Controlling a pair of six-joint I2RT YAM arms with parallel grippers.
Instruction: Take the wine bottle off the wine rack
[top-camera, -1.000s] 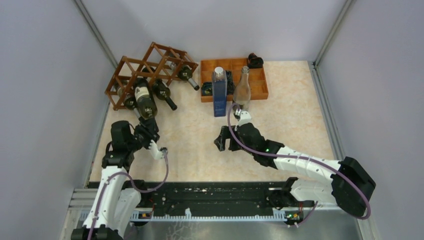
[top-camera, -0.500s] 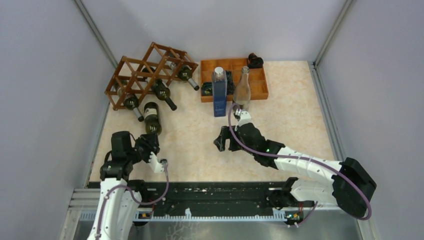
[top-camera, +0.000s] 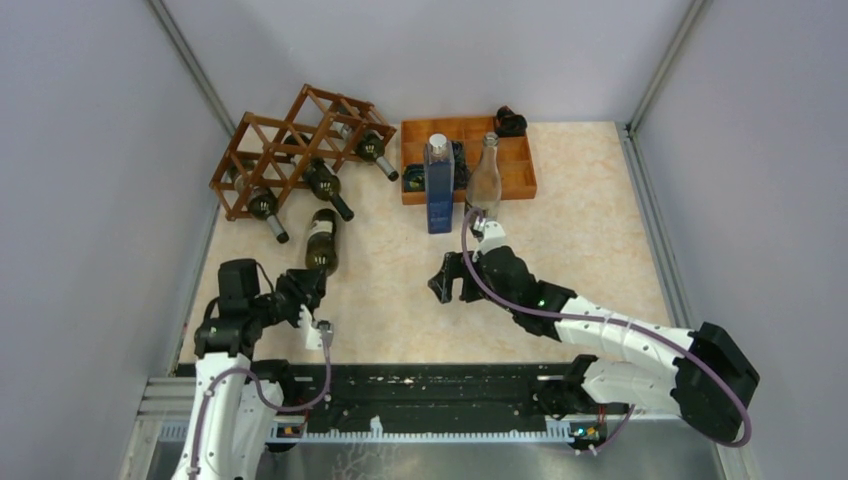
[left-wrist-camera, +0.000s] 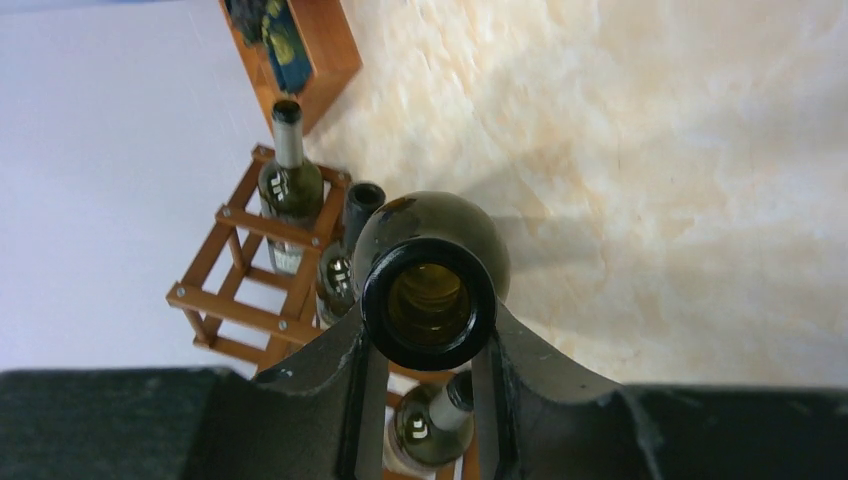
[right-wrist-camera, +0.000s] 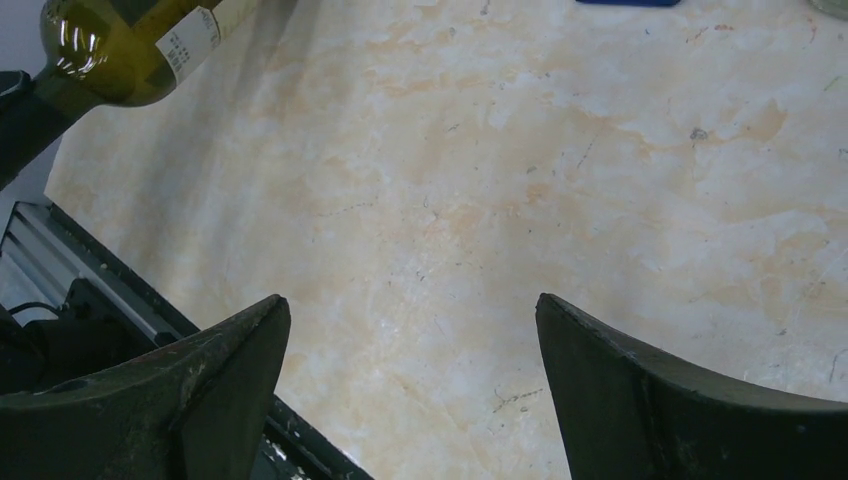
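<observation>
Left pincer (top-camera: 308, 285) grips the bottle (top-camera: 321, 243) by its neck, just in front of the rack (top-camera: 290, 135), which holds three others (top-camera: 325, 185). The mouth of the neck shows between the fingers. Right pincer (right-wrist-camera: 410, 380) is wide apart over the tabletop (right-wrist-camera: 560, 200).

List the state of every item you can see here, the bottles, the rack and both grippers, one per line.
wine bottle, out of the rack, held by its neck
left gripper, shut on the wine bottle
right gripper, open, holding nothing
wine rack, holding three other bottles, necks sticking out
blue bottle, standing upright
clear bottle, standing upright
</observation>
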